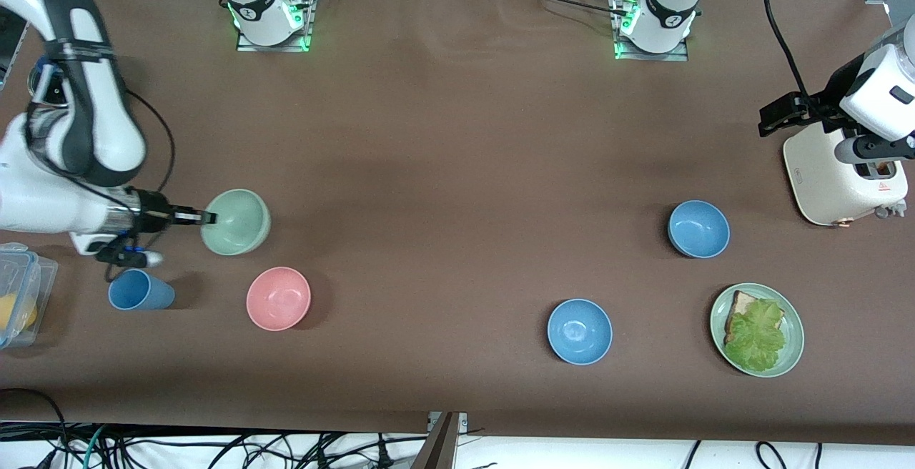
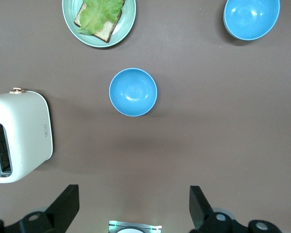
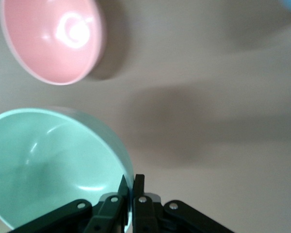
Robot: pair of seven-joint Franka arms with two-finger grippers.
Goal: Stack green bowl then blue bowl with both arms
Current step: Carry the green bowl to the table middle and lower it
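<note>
Lying nearest the front camera are a round green plate (image 1: pixel 792 354) carrying a slice of bread (image 1: pixel 742 307) under a lettuce leaf (image 1: pixel 759 333), and one small matte sky-blue bowl (image 1: pixel 580 331) sitting empty beside it. A small pink bowl (image 1: pixel 278 298), also empty, and a taller blue cup (image 1: pixel 140 290) are sitting toward the right arm's end of the brown surface (image 1: pixel 457 133), near a clear plastic box (image 1: pixel 18 297) holding something yellow. Farther back, the right tool (image 1: pixel 209 218) is pinching the rim of the pale sage-green matte bowl (image 1: pixel 236 222), its fingers clamped tight and the bowl tilting. A second sky-blue bowl (image 1: pixel 698 229) is resting empty near a cream toaster (image 1: pixel 843 183). The left tool (image 2: pixel 133 206) is hanging over that end, fingers spread wide, holding nothing.
</note>
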